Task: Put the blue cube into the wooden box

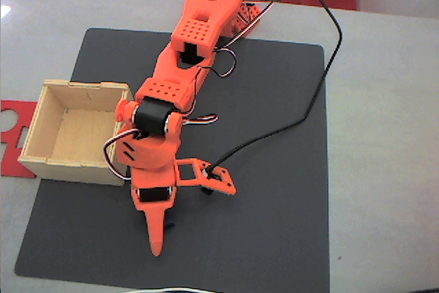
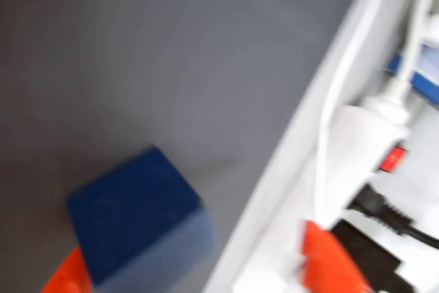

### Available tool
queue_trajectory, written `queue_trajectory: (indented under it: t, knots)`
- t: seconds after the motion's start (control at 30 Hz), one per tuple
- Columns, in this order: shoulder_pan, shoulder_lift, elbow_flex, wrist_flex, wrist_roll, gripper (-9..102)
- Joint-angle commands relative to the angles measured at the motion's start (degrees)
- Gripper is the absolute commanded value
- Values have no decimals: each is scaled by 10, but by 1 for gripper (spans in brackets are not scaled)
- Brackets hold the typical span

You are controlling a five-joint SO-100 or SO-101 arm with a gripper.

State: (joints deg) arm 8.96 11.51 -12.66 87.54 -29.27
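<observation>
The cube point(image 2: 137, 214) fills the wrist view's lower left, resting on the mat point(image 2: 171, 53), between the gripper point(image 2: 199, 276)'s spread tips and touching the left one. It looks rigid, light and matte: pinch two opposite flat faces. The box point(image 1: 72, 128) sits well apart, empty.

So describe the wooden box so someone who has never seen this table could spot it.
Find the dark grey mat on the pale table. On its left edge, in the fixed view, sits the wooden box: square, light plywood, open-topped, empty. The flat red plate beside it has no walls.
</observation>
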Motion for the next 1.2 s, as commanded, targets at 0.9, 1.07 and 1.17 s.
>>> queue_trajectory:
  t: [0.9, 1.07, 1.17]
  knots:
    - [0, 177, -6, 8, 45, 0]
    - [-18, 231, -6, 21, 25, 0]
    - [-21, 261, -6, 70, 35, 0]
